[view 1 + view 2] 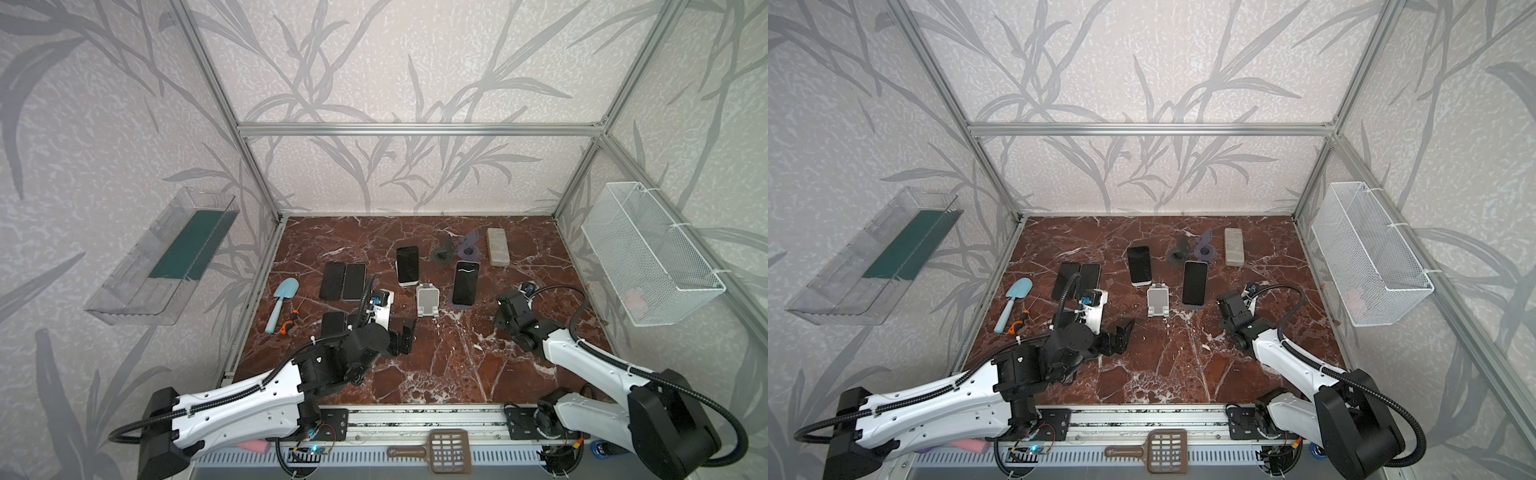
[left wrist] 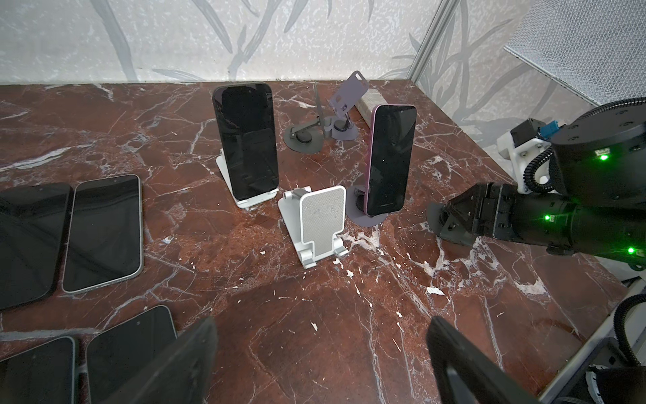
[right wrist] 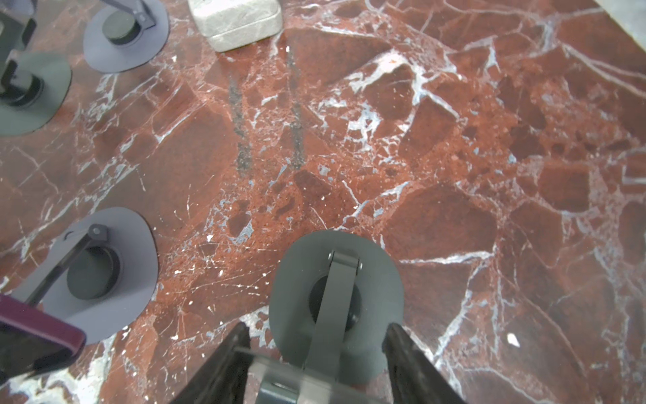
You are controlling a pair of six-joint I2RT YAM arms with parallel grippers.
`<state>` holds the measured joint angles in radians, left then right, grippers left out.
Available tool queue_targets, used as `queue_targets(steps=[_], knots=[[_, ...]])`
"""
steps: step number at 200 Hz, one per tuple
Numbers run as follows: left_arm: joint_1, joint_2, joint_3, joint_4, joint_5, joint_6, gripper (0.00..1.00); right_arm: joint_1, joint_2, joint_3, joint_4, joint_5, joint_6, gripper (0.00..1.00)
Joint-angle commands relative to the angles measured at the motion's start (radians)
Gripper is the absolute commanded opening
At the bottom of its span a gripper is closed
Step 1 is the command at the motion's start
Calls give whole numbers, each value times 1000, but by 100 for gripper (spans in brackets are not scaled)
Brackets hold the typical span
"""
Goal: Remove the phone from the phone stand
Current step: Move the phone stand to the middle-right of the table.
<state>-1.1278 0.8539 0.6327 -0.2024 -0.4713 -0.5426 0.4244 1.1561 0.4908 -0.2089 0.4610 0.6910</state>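
The right claw (image 3: 318, 328) is nearest, with its fingers apart around an empty stand (image 3: 300, 266) — the pink phone (image 2: 390, 157) stands tall just to its left.

Red white-veined marble table (image 1: 436, 365), pale blue trowel (image 1: 286, 289)

Left arm (image 1: 249, 399) and right arm (image 1: 582, 357) had white link shells, black joint housings and black jaws. Black corrugated cables (image 1: 232, 393) ran along each link. Green lights (image 2: 603, 157) glowed on the right arm's wrist.

Blue trowel (image 1: 286, 291), grey block (image 1: 497, 246), white wire basket (image 1: 631, 257)
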Motion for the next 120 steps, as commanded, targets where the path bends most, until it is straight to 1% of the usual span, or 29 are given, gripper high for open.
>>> queue_targets(steps=[1, 12, 39, 48, 53, 70, 89, 120], knots=[[7, -11, -12, -3, 1, -13, 94, 2, -45, -13, 78, -9, -133, 58], [11, -9, -11, 1, 5, -9, 94, -3, -59, -21, 113, -23, -179, 57], [17, -5, -2, 1, 10, -2, 94, -24, -45, -9, 196, -104, -290, 57], [18, -4, 2, 1, 13, 1, 94, -41, -30, 3, 207, -120, -294, 57], [19, -5, 5, -1, 15, 2, 94, -61, -21, 10, 221, -153, -299, 57], [19, -6, 7, -4, 15, 1, 94, -115, 47, 61, 232, -230, -312, 55], [21, -11, 11, -12, 17, -2, 94, -123, 140, 150, 208, -255, -353, 56], [21, -26, 16, -29, 10, -4, 94, -175, 271, 236, 220, -289, -326, 56]])
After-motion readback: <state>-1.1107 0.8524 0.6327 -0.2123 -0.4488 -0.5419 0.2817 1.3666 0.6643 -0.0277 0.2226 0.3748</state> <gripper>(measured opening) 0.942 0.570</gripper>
